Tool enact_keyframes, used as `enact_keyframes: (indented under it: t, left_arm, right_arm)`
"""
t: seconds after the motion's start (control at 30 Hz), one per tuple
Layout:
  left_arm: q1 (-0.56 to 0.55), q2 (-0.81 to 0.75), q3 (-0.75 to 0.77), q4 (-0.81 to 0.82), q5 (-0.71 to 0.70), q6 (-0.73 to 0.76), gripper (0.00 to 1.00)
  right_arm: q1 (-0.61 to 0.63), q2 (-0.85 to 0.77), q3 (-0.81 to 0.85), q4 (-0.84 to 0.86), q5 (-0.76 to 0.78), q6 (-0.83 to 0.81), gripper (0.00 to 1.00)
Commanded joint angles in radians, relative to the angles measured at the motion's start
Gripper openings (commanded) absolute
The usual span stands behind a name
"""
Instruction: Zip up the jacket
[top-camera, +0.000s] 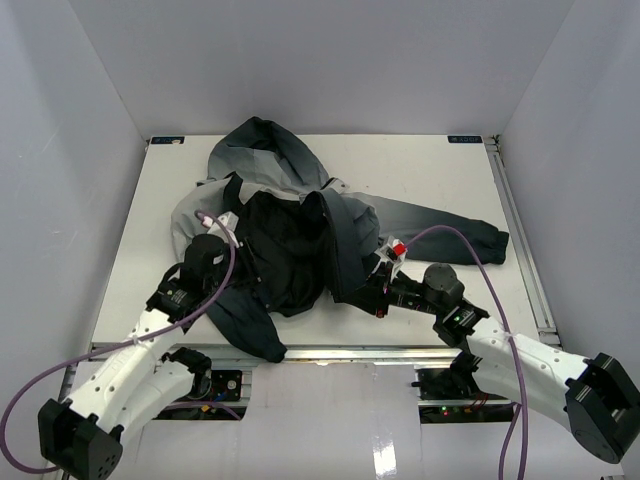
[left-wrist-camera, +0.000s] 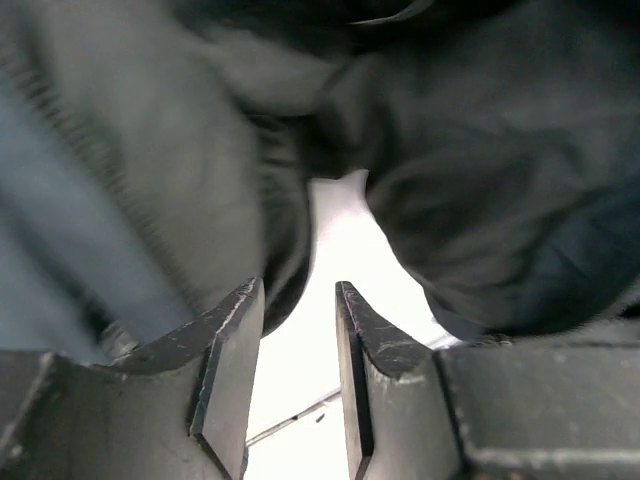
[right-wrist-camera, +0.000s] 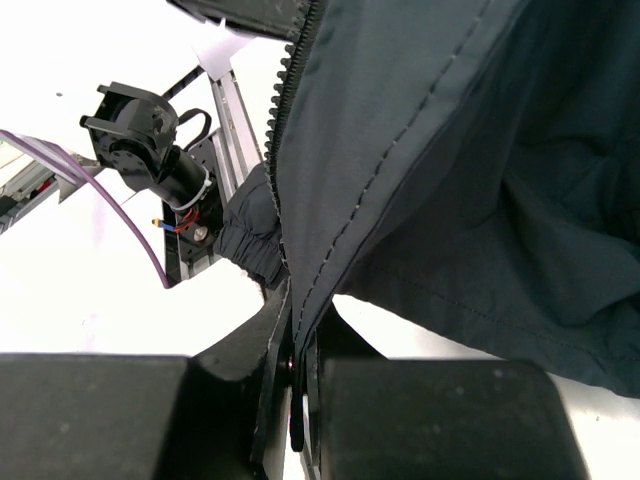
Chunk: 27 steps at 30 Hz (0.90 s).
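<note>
The jacket (top-camera: 300, 240) lies open on the white table (top-camera: 420, 180), black lining up, hood at the far side, one sleeve stretched right. My right gripper (top-camera: 368, 290) is shut on the bottom of the jacket's right front edge. In the right wrist view the fingers (right-wrist-camera: 270, 345) pinch that dark edge (right-wrist-camera: 420, 130), and its zipper teeth (right-wrist-camera: 285, 90) run up from them. My left gripper (top-camera: 215, 272) is at the jacket's left side, open and empty. In the left wrist view its jaws (left-wrist-camera: 300, 310) stand apart over bare table, with grey fabric (left-wrist-camera: 480, 200) close above.
The jacket's left sleeve (top-camera: 245, 322) lies at the near edge by a metal rail (top-camera: 400, 352). An elastic cuff (right-wrist-camera: 245, 240) and a black arm joint with a purple cable (right-wrist-camera: 140, 130) show beyond the right fingers. White walls enclose the table.
</note>
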Motion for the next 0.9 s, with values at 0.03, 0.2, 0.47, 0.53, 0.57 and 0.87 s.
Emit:
enact_keyframes:
  t: [0.03,0.2,0.47,0.53,0.57,0.87]
  left_arm:
    - [0.007,-0.151,-0.030,-0.109,-0.162,-0.128,0.47]
    - [0.007,-0.230,-0.111,-0.158,-0.170,-0.231,0.47]
    - [0.007,-0.341,-0.171,-0.221,-0.247,-0.324,0.48]
    - [0.007,-0.334,-0.202,-0.202,-0.225,-0.336,0.52]
    - [0.007,-0.319,-0.220,-0.185,-0.204,-0.340,0.53]
    - [0.005,-0.294,-0.323,-0.047,-0.112,-0.353,0.58]
  right_arm:
    - [-0.006,-0.017,-0.002,0.018,0.005,-0.016,0.08]
    - [-0.007,-0.017,-0.007,0.018,0.006,-0.017,0.08]
    - [-0.007,-0.009,-0.005,0.008,0.007,-0.026,0.08]
    - [-0.007,-0.004,0.000,0.005,0.005,-0.026,0.08]
    - [-0.007,-0.004,0.000,0.004,0.005,-0.026,0.08]
    - [-0.007,0.009,0.001,0.003,0.002,-0.029,0.08]
